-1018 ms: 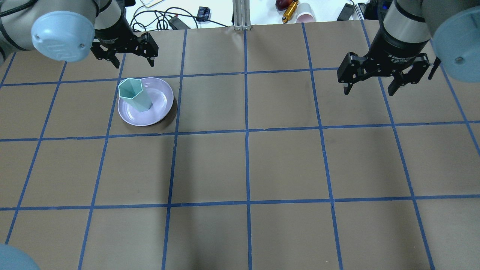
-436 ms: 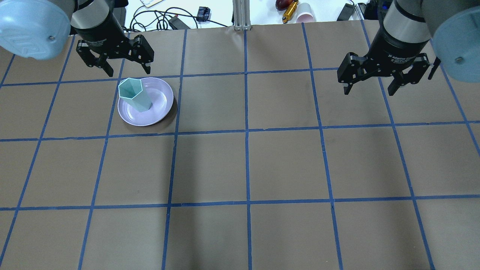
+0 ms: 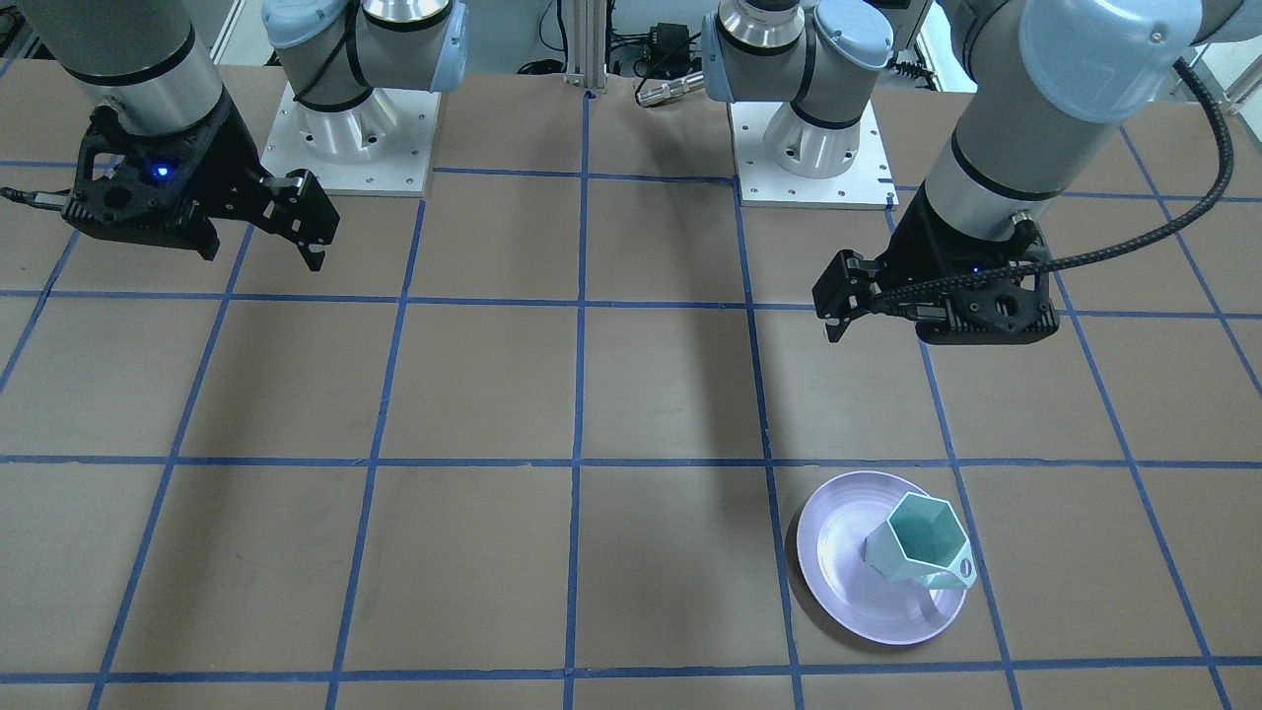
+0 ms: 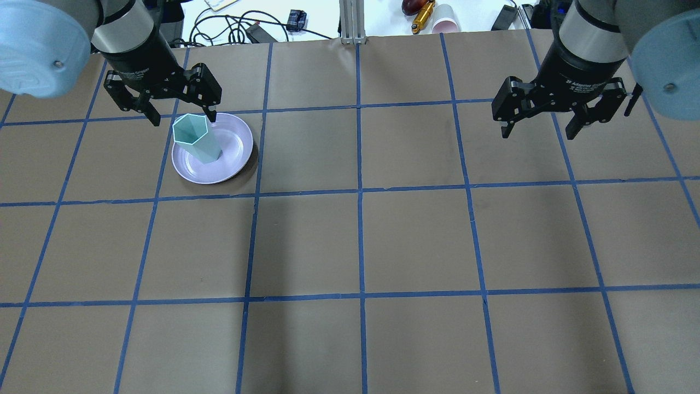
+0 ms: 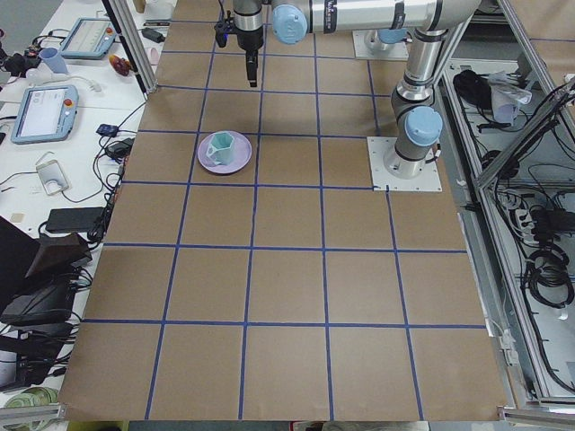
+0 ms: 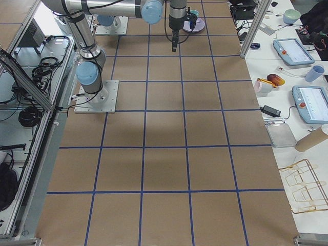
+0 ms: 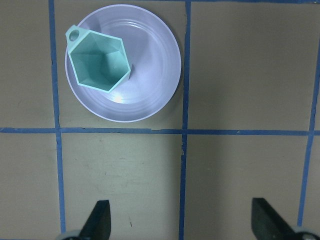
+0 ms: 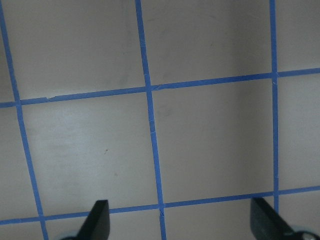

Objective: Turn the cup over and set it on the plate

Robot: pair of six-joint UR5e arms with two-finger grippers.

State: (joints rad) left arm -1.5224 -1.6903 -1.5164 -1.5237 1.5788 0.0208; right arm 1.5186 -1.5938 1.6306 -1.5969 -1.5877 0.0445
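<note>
The pale mint-green cup [image 4: 196, 139] stands upright, mouth up, on the left part of the lavender plate [image 4: 232, 158]. It also shows in the front view [image 3: 922, 542] on the plate [image 3: 843, 582], handle toward the operators' side. My left gripper [image 4: 184, 118] is open and empty, raised over the plate's far edge, apart from the cup. Its wrist view shows the cup [image 7: 97, 62] and plate [image 7: 152, 75] ahead of its spread fingers [image 7: 97, 222]. My right gripper [image 4: 538, 134] is open and empty, raised over bare table far to the right.
Brown paper table with a blue tape grid [image 4: 359, 189]. Beyond the far edge lie cables [image 4: 229, 24], a paper cup [image 4: 445, 19] and an aluminium post [image 4: 353, 22]. The arm bases [image 3: 345, 148] stand at the robot's side.
My left gripper has moved toward the cup, from beyond the plate to over its far edge, still open. The right arm, cup and plate have not moved.
</note>
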